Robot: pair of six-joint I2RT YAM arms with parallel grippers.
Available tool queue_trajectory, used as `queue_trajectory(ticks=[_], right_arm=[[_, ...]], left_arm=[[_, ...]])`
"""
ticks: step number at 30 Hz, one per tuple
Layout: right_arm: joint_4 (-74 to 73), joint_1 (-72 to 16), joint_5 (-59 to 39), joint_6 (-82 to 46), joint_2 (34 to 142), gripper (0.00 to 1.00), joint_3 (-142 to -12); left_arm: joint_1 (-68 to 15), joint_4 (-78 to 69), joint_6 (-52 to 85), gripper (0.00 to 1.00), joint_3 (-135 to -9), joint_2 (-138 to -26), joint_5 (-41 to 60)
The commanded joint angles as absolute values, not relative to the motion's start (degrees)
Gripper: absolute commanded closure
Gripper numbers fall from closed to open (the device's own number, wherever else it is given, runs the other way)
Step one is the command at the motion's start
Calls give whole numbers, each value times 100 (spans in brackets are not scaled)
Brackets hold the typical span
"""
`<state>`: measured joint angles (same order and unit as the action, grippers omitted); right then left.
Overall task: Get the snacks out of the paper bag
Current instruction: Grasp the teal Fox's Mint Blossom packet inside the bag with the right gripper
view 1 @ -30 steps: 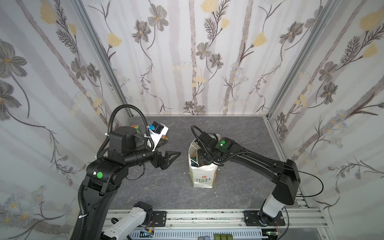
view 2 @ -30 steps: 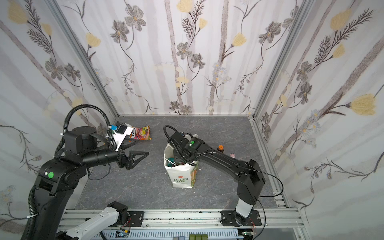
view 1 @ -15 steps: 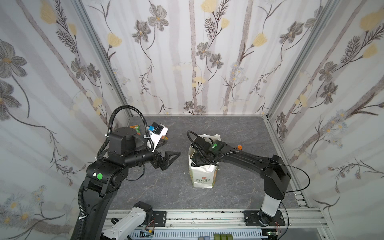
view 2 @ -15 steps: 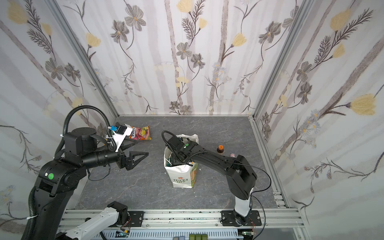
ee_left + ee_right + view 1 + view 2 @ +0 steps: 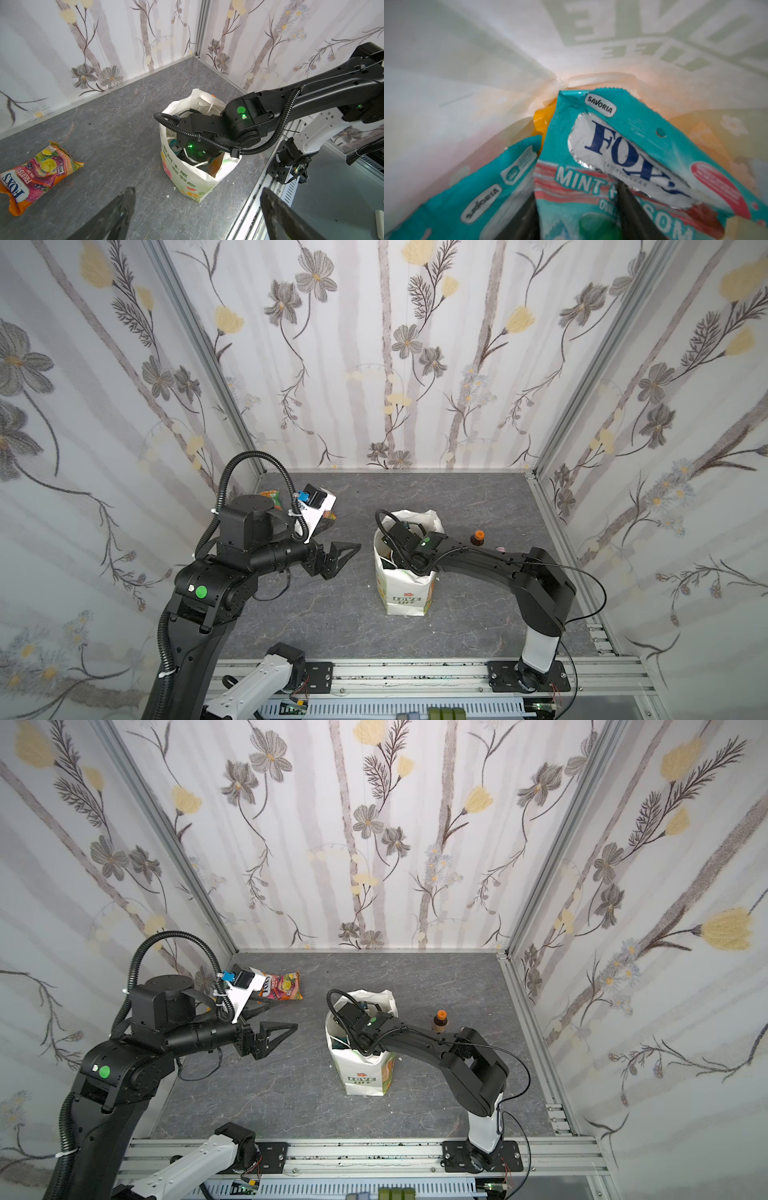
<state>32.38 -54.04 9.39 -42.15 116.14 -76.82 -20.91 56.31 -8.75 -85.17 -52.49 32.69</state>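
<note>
Gripper of right arm [image 5: 576,190] inside paper bag [image 5: 405,593]

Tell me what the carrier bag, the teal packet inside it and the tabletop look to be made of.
Paper bag: thin matte white paper, likely; it creases sharply and light glows through its walls.
Teal packet: glossy plastic-foil film, seemingly; crinkled, serrated edge, silvery label patch.
Tabletop: grey, veined like stone, low sheen; could be a printed laminate or mat.
</note>
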Motion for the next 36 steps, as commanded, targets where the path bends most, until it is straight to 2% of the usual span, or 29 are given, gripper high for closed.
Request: queue_trajectory(ticks=[1,3,12,36], right_arm=[[3422,-5433,255,-4314,11677,62,-7600],[3443,-5431,282,-4296,11622,75,-7628],[3585,-5431,349,-4277,11367,100,-7769],[3846,-5399,564,-4207,10751,100,-8075]], left_arm=[[-2092,5520,-872,5,-8491,-5247,3226],[-2092,5504,-832,5,-8481,-5267,3203],[-2092,5458,-777,4,-8441,-5234,3026],[-2101,5354,-691,3,-8482,-5347,3003]])
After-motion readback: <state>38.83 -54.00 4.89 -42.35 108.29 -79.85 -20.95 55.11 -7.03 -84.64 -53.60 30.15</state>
